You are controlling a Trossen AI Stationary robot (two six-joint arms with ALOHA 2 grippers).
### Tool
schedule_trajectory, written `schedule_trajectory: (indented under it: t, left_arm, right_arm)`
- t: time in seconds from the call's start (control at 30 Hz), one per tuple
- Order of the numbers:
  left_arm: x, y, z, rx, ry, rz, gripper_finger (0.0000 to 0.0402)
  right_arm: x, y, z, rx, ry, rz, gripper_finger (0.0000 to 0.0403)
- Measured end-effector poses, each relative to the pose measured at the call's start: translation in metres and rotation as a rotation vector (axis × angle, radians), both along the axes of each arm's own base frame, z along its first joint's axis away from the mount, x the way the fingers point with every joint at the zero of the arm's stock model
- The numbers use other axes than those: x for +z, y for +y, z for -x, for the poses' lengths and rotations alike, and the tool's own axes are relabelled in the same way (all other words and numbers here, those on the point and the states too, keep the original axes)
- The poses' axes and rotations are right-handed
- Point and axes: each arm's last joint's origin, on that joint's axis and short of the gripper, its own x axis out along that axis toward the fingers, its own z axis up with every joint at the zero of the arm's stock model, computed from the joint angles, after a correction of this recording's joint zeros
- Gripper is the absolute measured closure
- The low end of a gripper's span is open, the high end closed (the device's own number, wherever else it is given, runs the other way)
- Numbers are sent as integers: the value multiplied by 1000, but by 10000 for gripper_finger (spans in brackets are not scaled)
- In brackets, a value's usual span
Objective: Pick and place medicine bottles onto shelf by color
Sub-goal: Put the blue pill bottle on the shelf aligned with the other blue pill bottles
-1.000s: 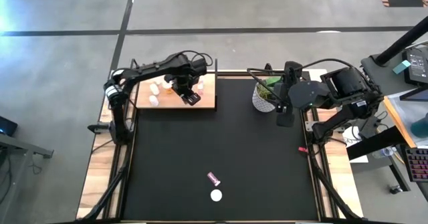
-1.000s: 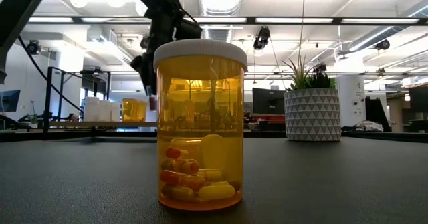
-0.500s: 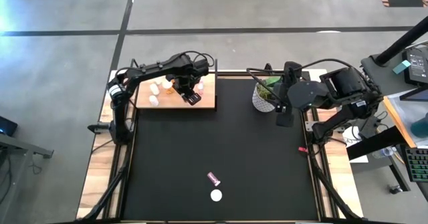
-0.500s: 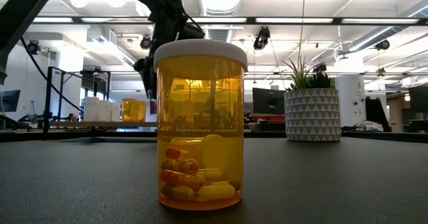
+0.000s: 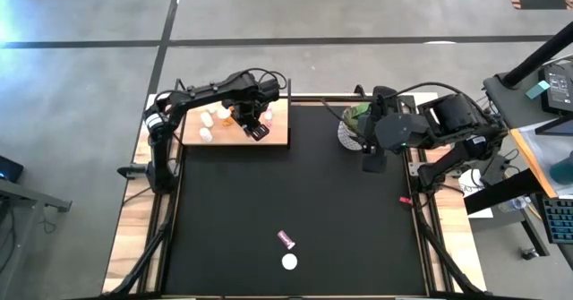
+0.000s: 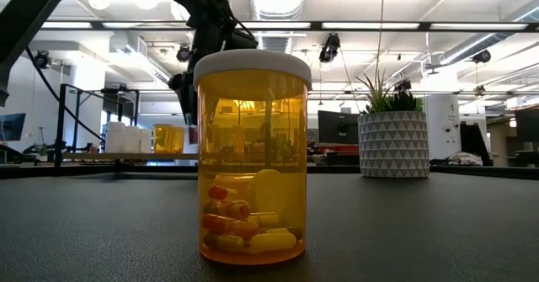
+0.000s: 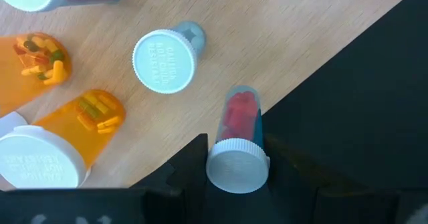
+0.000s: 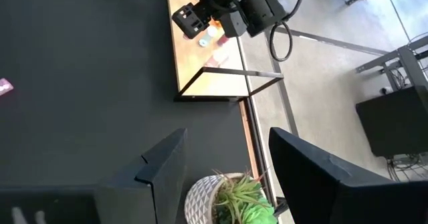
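Left gripper (image 7: 235, 158) pinches the red-pill bottle (image 7: 238, 138) upright at the wooden shelf (image 7: 287, 43) edge — cap toward the wrist; right gripper (image 8: 227, 167) spread, near the plant pot (image 8: 204, 200).

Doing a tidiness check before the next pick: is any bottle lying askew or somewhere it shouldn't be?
Yes. A dark red bottle lies on its side on the black mat, far from the shelf, beside an upright orange bottle. On the shelf, the left gripper has its fingers around a red-filled bottle near the edge.
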Motion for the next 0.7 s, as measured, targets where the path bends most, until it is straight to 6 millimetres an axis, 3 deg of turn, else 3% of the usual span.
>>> schedule_trajectory:
  t: [0.37,0.7]
  left_arm:
    - [-1,1,-1,-1,3,-8,283]
    - [-1,0,-1,-2,5,-6,283]
  right_arm:
    - [-8,4,-18,25,37,50,199]
    - [12,0,15,57,-47,47,199]
